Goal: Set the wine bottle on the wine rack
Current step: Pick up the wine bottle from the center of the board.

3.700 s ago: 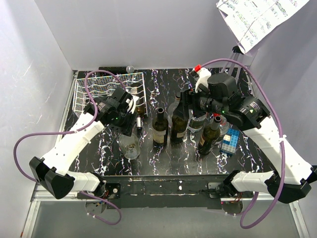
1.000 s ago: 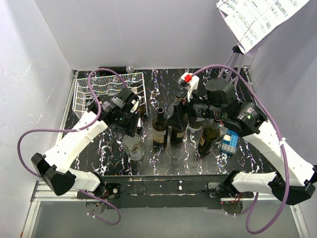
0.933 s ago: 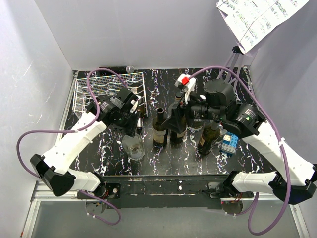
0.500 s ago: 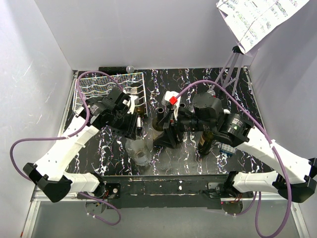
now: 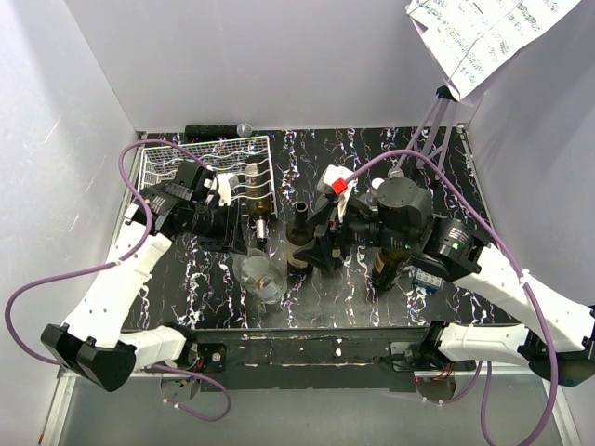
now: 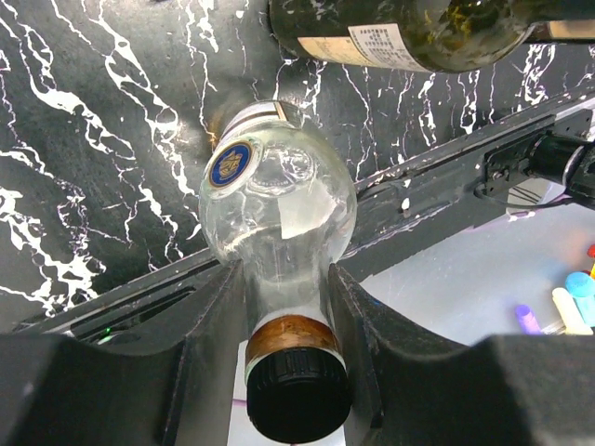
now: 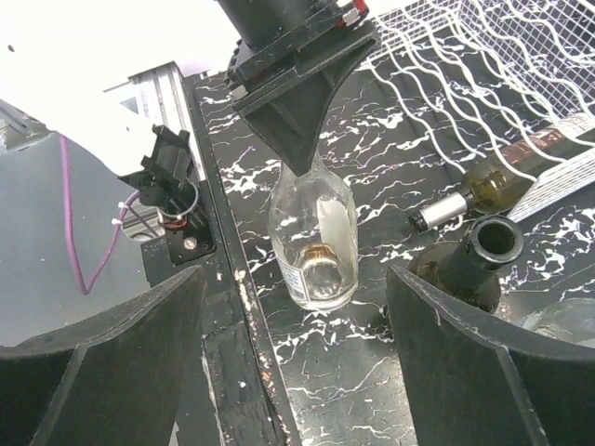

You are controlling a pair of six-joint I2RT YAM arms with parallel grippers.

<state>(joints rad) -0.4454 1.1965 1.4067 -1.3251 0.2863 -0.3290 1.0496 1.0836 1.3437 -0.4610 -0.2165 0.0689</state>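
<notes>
My left gripper (image 5: 240,246) is shut on the neck of a clear glass bottle (image 5: 260,277) with a black cap. It holds the bottle tilted, base toward the table's front edge. In the left wrist view the fingers (image 6: 209,316) clamp the neck of the bottle (image 6: 279,195). The white wire wine rack (image 5: 191,172) stands at the back left, behind that gripper. A dark green wine bottle (image 5: 261,197) lies against the rack's right edge. My right gripper (image 5: 321,243) is open and empty above the standing bottles. Its wrist view shows the clear bottle (image 7: 314,246) and the rack (image 7: 483,65).
Dark bottles stand mid-table (image 5: 298,243) and further right (image 5: 389,265); one open bottle mouth (image 7: 493,240) is close to my right finger. A blue box (image 5: 429,274) sits at the right. The black front rail (image 5: 325,339) runs along the near edge.
My right arm has swung left and forward over the standing bottles. My left arm has risen a little, still gripping the clear bottle, which now leans toward the front.
</notes>
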